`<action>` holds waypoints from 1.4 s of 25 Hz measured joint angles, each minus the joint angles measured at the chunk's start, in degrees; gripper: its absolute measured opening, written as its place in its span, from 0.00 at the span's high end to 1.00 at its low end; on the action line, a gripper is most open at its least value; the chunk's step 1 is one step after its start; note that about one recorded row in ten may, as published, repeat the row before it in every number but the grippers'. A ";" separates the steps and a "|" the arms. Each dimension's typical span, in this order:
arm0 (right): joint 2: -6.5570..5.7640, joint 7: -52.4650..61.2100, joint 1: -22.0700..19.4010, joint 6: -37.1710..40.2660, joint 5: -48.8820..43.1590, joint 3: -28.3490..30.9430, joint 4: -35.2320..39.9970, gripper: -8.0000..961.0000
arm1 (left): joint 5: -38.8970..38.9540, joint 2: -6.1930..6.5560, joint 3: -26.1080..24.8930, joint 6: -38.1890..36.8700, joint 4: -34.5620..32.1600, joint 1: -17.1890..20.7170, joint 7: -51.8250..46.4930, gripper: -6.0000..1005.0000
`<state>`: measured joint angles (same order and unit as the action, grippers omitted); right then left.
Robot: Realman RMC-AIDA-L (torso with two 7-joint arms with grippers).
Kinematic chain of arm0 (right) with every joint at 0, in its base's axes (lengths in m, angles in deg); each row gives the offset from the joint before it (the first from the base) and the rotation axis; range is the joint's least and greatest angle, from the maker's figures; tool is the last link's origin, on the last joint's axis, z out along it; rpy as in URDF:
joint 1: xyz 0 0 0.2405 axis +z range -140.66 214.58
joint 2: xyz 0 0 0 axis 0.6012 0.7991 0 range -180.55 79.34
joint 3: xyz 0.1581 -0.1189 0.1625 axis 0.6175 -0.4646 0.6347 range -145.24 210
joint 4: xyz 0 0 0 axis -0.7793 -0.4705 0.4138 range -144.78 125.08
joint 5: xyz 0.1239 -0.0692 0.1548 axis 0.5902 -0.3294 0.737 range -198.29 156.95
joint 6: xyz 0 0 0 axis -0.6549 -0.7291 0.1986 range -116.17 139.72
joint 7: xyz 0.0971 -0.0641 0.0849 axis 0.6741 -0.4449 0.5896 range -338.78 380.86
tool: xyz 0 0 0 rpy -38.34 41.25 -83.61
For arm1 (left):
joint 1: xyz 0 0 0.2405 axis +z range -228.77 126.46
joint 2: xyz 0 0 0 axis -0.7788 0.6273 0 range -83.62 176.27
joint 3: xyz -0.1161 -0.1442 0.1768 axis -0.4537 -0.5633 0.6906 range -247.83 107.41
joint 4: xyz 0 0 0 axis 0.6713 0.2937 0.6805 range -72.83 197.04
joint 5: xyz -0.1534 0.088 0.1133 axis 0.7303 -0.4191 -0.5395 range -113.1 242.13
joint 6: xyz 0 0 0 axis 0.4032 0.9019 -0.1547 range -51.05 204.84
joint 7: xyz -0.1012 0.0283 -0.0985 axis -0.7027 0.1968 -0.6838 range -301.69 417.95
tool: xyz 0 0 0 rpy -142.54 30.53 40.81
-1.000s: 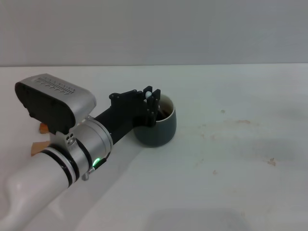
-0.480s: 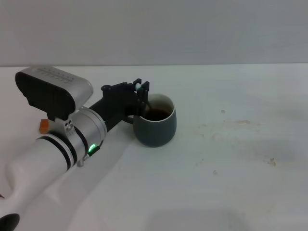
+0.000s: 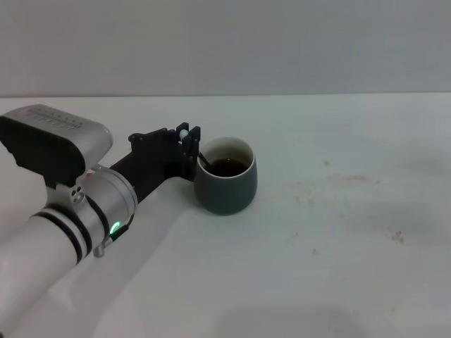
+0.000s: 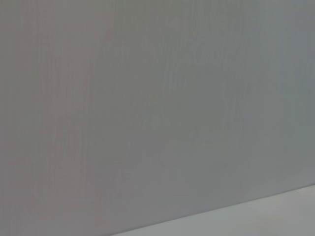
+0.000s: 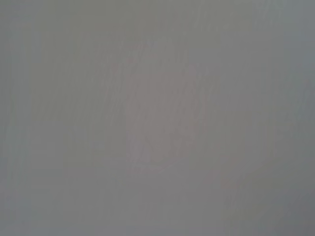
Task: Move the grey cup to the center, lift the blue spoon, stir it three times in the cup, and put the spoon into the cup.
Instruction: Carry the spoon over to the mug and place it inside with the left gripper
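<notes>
gripping the blue spoon [image 3: 199, 156] by its pale handle tip, the left gripper [image 3: 187, 135] hangs just beside the grey cup [image 3: 225, 184] – spoon slanting into the dark liquid. likely stirring stage – next, keep hold and go on stirring.

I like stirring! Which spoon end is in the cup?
The metal end of the blue spoon is in the grey cup; the left gripper holds its handle.

White left arm [image 3: 42, 246], black bands, black claw [image 3: 187, 138].
</notes>
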<state>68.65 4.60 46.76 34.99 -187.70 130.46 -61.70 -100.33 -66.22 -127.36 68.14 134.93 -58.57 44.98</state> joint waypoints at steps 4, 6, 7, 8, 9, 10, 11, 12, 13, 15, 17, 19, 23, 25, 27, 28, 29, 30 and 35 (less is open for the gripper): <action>0.00 0.00 0.05 -0.01 -0.02 -0.10 0.05 0.99 | -0.03 0.54 1.18 1.34 2.95 2.05 0.27 0.83; 0.01 0.00 0.04 -0.01 -0.04 -0.32 0.09 0.99 | -0.03 0.86 2.14 1.66 4.09 2.70 0.29 0.83; 0.01 0.00 0.00 -0.01 -0.05 -0.42 0.11 0.99 | -0.04 0.94 2.51 1.69 4.42 2.80 0.29 0.83; 0.02 0.00 -0.15 0.04 -0.05 -0.50 0.12 0.99 | -0.04 1.06 3.66 1.75 5.07 2.91 0.27 0.83; 0.02 0.00 -0.15 0.04 -0.05 -0.50 0.12 0.99 | -0.04 1.06 3.66 1.75 5.07 2.91 0.27 0.83; 0.02 0.00 -0.36 0.16 -0.05 -0.57 0.11 0.99 | -0.04 1.07 4.01 1.77 5.17 2.89 0.27 0.82; 0.01 0.00 -0.48 0.23 -0.04 -0.61 0.05 0.99 | -0.04 1.07 4.42 1.80 5.26 2.76 0.25 0.82; 0.01 0.00 -0.48 0.23 -0.04 -0.61 0.05 0.99 | -0.04 1.05 4.77 1.82 5.29 2.55 0.21 0.82; 0.02 0.00 -0.71 0.34 -0.05 -0.79 -0.03 0.99 | -0.04 0.92 5.44 1.65 5.23 2.03 0.15 0.82; 0.07 0.00 -0.99 0.40 -0.04 -1.14 -0.20 0.99 | -0.04 0.79 5.69 1.42 5.11 1.77 0.18 0.82; 0.08 0.00 -1.19 0.41 -0.02 -1.34 -0.37 0.99 | -0.08 0.28 5.93 0.38 3.91 0.73 0.31 0.82; 0.10 0.00 -1.62 0.45 0.02 -1.62 -0.87 0.99 | -0.10 -0.25 5.97 -0.95 1.96 -0.74 0.30 0.82; 0.10 0.00 -2.66 0.48 0.17 -1.98 -2.12 0.99 | -0.05 -1.64 5.61 -3.58 -2.76 -4.01 -0.04 0.82; 0.11 0.00 -2.94 0.47 0.19 -2.02 -2.44 0.99 | -0.06 -1.81 5.48 -3.84 -3.32 -4.43 -0.04 0.82; 0.11 0.00 -2.99 0.48 0.20 -2.02 -2.49 0.99 | -0.07 -2.07 5.17 -4.23 -4.28 -5.18 -0.05 0.82; 0.10 0.00 -3.03 0.48 0.21 -2.02 -2.57 0.99 | -0.07 -2.27 4.37 -4.69 -5.58 -6.05 -0.07 0.82; 0.10 0.00 -3.03 0.48 0.21 -2.02 -2.57 0.99 | -0.07 -2.35 3.91 -4.92 -6.13 -6.31 -0.07 0.82; 0.11 0.00 -3.04 0.47 0.22 -2.03 -2.63 0.99 | -0.06 -2.37 3.65 -5.05 -6.41 -6.41 -0.08 0.82; 0.08 0.00 -3.03 0.45 0.23 -2.03 -2.65 0.99 | -0.06 -2.49 2.13 -5.49 -7.65 -6.78 -0.10 0.82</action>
<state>68.73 4.60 43.73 35.44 -187.47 128.44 -64.35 -100.40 -68.71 -125.23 62.65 127.28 -65.35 44.89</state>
